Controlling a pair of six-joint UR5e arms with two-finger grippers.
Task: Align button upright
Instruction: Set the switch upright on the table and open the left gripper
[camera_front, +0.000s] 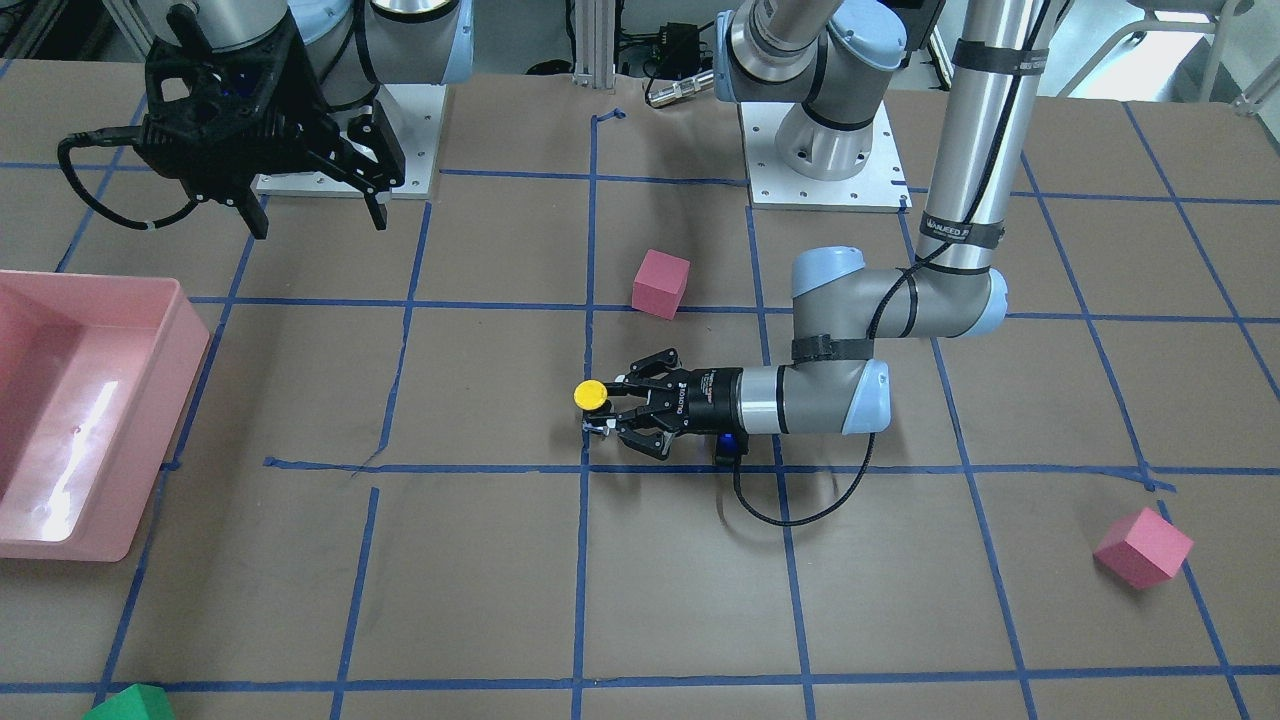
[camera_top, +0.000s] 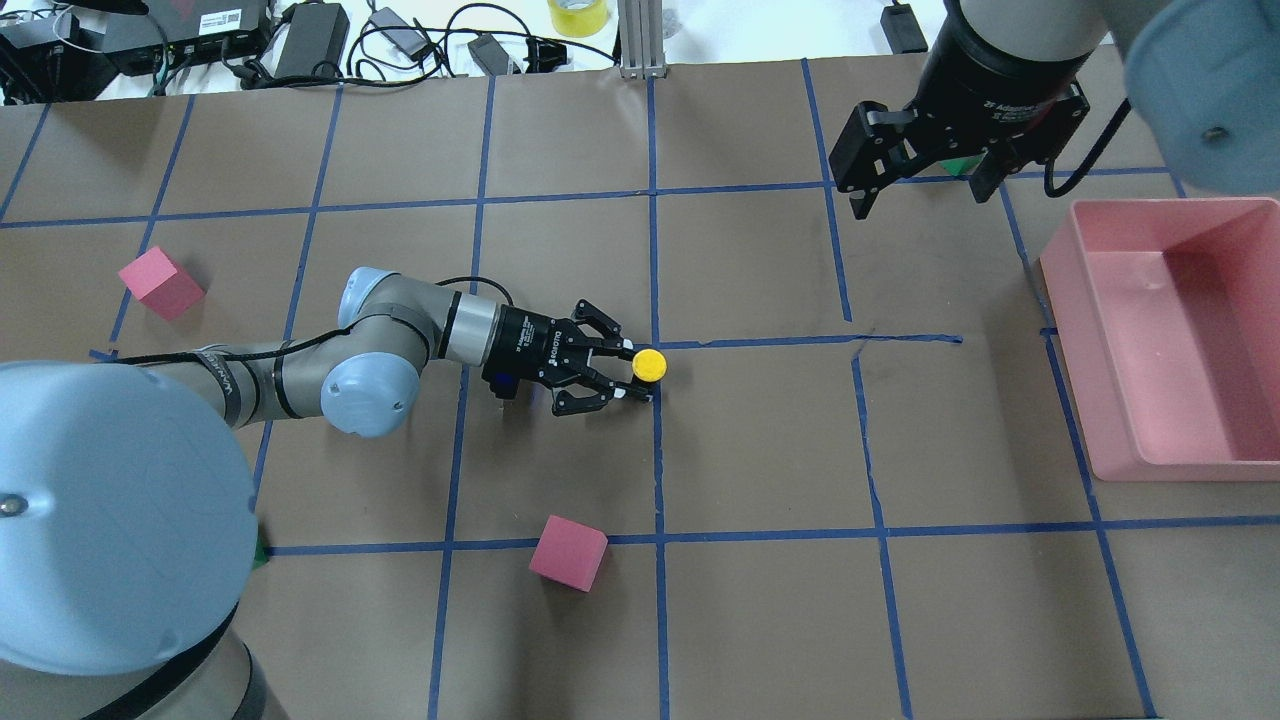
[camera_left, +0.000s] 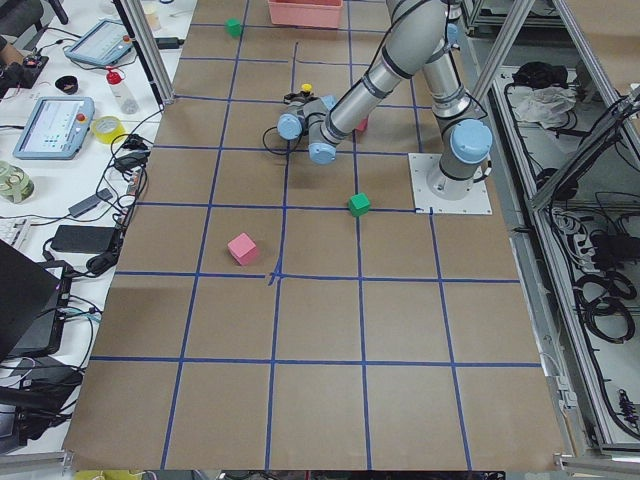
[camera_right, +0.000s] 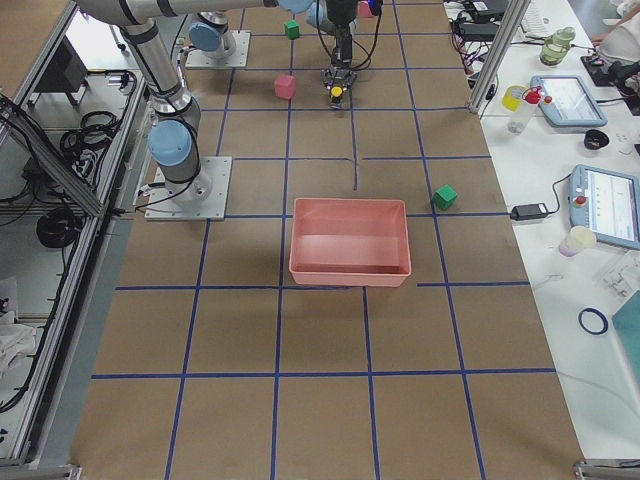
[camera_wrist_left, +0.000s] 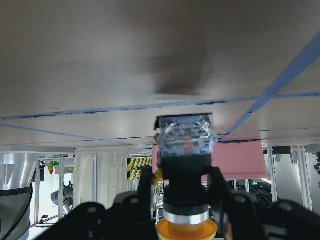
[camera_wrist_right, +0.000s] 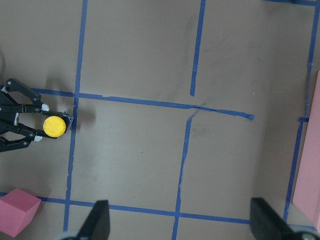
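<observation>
The button has a round yellow cap that faces up above the table's middle, at a crossing of blue tape lines. My left gripper lies low and level over the table, shut on the button's dark body below the cap. In the left wrist view the fingers flank the black body, and the button's grey terminal end points at the table. My right gripper hangs open high over the far side, with nothing in it. The right wrist view looks down on the yellow cap.
A pink bin stands at my right edge. One pink cube sits close in front of me, and another pink cube lies far left. A green cube is at the operators' edge. Blue tape grids the brown table.
</observation>
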